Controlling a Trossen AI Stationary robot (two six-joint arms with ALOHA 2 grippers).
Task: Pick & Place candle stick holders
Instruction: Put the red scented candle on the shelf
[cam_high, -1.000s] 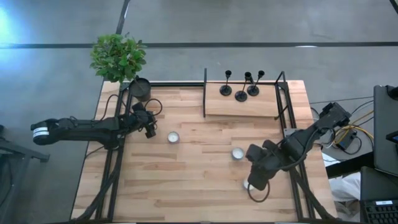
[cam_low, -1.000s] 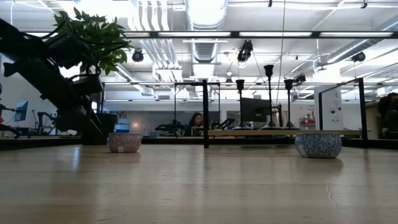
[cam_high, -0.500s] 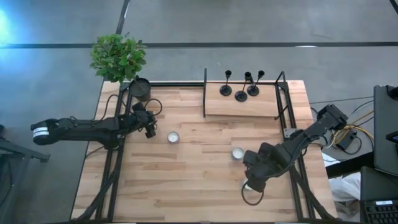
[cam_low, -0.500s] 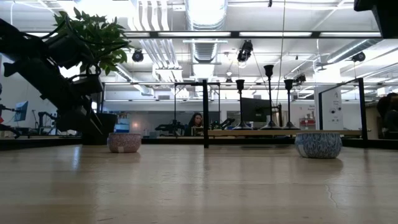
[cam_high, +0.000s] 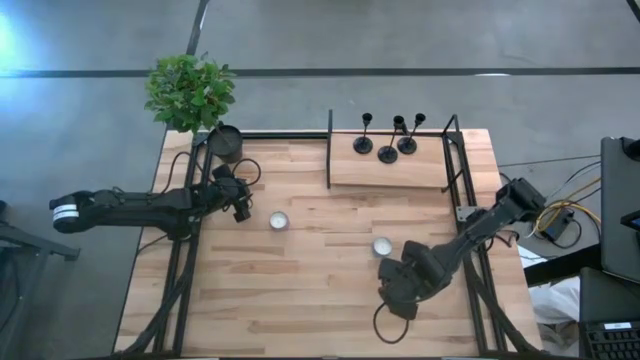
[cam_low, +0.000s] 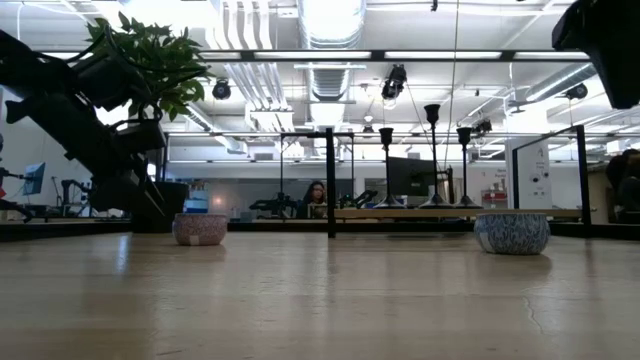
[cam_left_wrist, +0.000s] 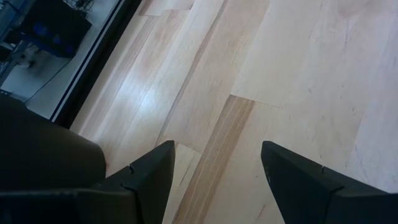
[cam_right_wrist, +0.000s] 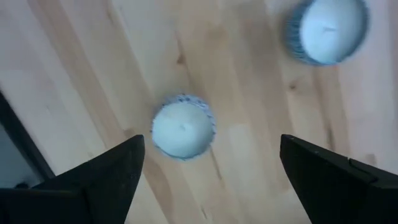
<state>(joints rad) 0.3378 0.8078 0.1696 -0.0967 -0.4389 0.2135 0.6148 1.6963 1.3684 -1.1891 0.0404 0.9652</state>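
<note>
Three black candle stick holders (cam_high: 388, 150) stand upright on their round bases on a raised wooden shelf (cam_high: 390, 172) at the far right; the low view shows them (cam_low: 433, 150) in the distance. My right gripper (cam_high: 392, 298) hangs open above the near right of the table, far from the holders. Its wrist view (cam_right_wrist: 211, 180) looks down on a small white candle cup (cam_right_wrist: 182, 127) that it does not touch. My left gripper (cam_high: 243, 210) waits open over bare wood (cam_left_wrist: 217, 168) at the far left.
White candle cups sit at mid-table (cam_high: 279, 220) and centre right (cam_high: 381, 245). A potted plant (cam_high: 190, 92) stands at the far left corner. Black frame posts (cam_high: 330, 150) flank the shelf, and rails run along both table sides.
My right gripper has moved down toward the table top, with hardly any shift sideways. In the low view the right arm has come into the upper right corner. The left arm and the holders have kept still.
</note>
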